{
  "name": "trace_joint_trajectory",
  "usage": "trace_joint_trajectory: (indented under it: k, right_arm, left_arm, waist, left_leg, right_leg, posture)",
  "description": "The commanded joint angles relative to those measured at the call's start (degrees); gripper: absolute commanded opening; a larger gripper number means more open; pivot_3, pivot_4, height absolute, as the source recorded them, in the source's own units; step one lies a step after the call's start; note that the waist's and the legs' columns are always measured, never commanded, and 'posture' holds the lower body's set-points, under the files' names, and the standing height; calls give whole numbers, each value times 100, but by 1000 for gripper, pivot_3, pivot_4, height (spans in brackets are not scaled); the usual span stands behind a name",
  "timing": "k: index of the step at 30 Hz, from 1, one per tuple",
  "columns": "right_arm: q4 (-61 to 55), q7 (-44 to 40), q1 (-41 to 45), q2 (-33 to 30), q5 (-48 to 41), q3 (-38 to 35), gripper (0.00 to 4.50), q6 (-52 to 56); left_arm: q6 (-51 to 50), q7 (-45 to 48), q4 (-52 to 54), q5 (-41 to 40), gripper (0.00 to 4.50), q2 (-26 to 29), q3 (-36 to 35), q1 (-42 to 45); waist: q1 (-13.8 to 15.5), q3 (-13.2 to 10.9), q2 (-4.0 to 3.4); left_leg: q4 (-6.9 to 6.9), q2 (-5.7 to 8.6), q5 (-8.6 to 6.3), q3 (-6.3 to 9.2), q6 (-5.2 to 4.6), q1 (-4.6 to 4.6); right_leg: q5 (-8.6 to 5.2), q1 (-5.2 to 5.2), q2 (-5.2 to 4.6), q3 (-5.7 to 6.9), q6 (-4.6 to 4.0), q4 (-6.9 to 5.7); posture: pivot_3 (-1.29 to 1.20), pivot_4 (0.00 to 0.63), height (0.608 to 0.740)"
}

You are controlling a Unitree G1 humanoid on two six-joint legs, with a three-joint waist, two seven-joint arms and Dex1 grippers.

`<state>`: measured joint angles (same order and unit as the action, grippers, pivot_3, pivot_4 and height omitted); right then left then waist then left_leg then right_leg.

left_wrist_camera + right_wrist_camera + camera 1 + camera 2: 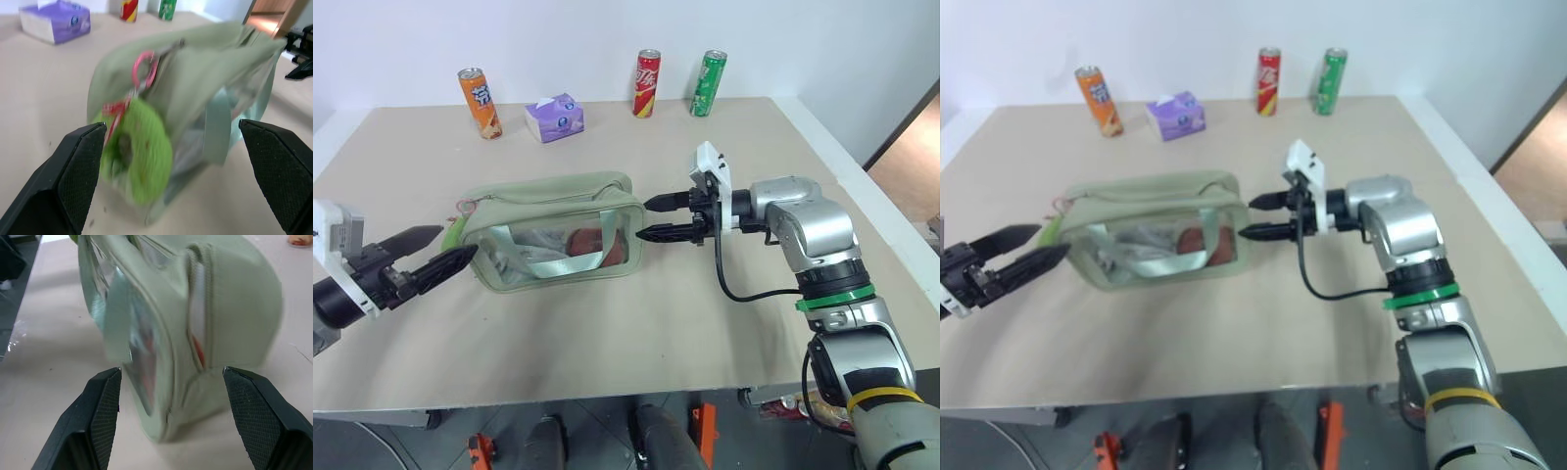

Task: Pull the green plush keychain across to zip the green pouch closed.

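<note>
A: Where's the green pouch (556, 233)?

B: Standing upright in the middle of the beige surface (636, 323), clear window facing the robot, pale green straps across it.

A: And the green plush keychain (137, 147)?

B: Hanging at the pouch's left end by a pink ring and reddish cord, right at the end of the top zipper. In the left wrist view it sits between the two fingers but touches neither.

A: So the left claw (445, 248) isn't holding it?

B: No. Its fingers are spread wide, tips just beside the pouch's left end, nothing between them clamped.

A: The right claw (654, 217)?

B: At the pouch's other end, pointing left toward it, fingers (102, 401) parted and empty. In its wrist view the pouch's end panel lies between the two pads, apart from both.

A: Anything else out there?

B: Along the far edge: an orange can (480, 103), a purple tissue pack (554, 117), a red can (647, 83) and a green can (709, 83), all well apart from the pouch.
</note>
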<state>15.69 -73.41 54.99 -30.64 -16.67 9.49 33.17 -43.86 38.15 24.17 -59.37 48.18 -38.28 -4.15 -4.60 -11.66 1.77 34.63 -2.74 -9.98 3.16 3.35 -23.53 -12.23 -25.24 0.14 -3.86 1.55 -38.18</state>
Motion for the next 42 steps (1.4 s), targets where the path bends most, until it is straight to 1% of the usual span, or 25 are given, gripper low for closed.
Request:
trace_joint_trajectory:
  k: [1, 6, 9, 16, 21, 24, 27, 31, 32, 37, 40, 42]
  right_arm:
    - [-6, -69, 246, 88, -40, 20, 3418, -124]
    - [91, -56, 320, 220, -16, 107, 3418, -165]
    - [124, -86, 324, 225, -6, 131, 3418, -187]
    - [62, -58, 283, 219, -24, 118, 3418, -145]
    - [-49, -31, 211, 192, -56, 96, 3418, -93]
    - [-50, -34, 181, 155, -82, 45, 2602, -99]
    - [-79, -46, 159, 112, -118, -1, 1533, -93]
    - [-91, -60, 144, 84, -149, -23, 158, -105]
    - [-96, -63, 139, 79, -156, -28, 29, -109]
    - [-150, -77, 116, 19, -202, -50, 29, -92]
    - [-172, -85, 122, -147, -173, -87, 29, -65]
    - [-220, -118, 191, -366, -198, -173, 29, 42]
  left_arm:
    - [110, 23, 131, 6, 4500, -41, -282, -125]
    - [158, 21, 280, -13, 4500, -54, -202, -135]
    - [107, 1, 415, -168, 4500, -12, -108, 33]
    - [56, 275, 617, -197, 4500, 254, 69, 147]
    - [83, 474, 639, -117, 4500, 442, 172, 194]
    - [48, 490, 817, -222, 4500, 501, 392, 387]
    - [20, 503, 1023, -285, 4500, 615, 557, 556]
    - [-5, 490, 1070, -392, 4500, 674, 610, 749]
    - [2, 484, 1037, -381, 4500, 677, 614, 784]
    - [20, 504, 873, -335, 4500, 640, 599, 864]
    - [20, 523, 799, -323, 4500, 617, 556, 851]
    - [28, 554, 725, -294, 4500, 613, 523, 830]
  waist:
    - [8, 0, 0]
    - [15, 1, 1]
    - [20, 1, 2]
    - [16, 1, 2]
    - [19, 1, 1]
    - [20, 1, 2]
    - [22, 1, 2]
    - [25, 1, 2]
    - [25, 1, 1]
    - [24, 1, 1]
    - [25, 1, 1]
    - [33, 1, 2]
  left_leg:
    - [0, 0, 0, 0, 0, 0]
    - [1, 0, 0, 0, 0, 1]
    - [3, 0, 0, -1, 0, 0]
    - [2, 0, 0, 0, 0, 1]
    - [2, -1, 0, 0, 0, 1]
    - [3, -1, 0, -1, 0, 1]
    - [3, -1, 0, 0, 0, 0]
    - [3, 0, 0, -1, 0, 0]
    - [3, 0, 0, 0, 0, 0]
    - [3, -1, 0, 0, 0, -1]
    - [3, -1, 0, 0, 0, -1]
    - [3, 0, 0, 0, 0, -2]
  right_leg:
    - [-4, 0, 0, 0, -8, 0]
    - [-4, 1, 0, 0, -10, 0]
    - [-3, 2, -1, -2, -9, 0]
    - [6, 1, 2, -2, 6, 0]
    - [-3, 1, 3, -3, -9, 0]
    - [-2, 2, 3, -4, -7, 0]
    - [2, 3, 3, -4, 0, 0]
    - [7, 2, 3, -4, 8, 0]
    - [7, 2, 4, -4, 8, 0]
    - [7, 1, 4, -4, 9, 0]
    - [8, 2, 4, -4, 10, 0]
    - [8, 1, 3, -4, 10, 0]
  posture:
    - [0, 150, 740]
    - [0, 150, 740]
    - [0, 150, 740]
    - [0, 150, 740]
    - [0, 150, 740]
    - [0, 150, 740]
    - [0, 150, 740]
    - [0, 150, 740]
    - [0, 150, 740]
    - [0, 150, 740]
    - [0, 150, 740]
    - [0, 150, 740]
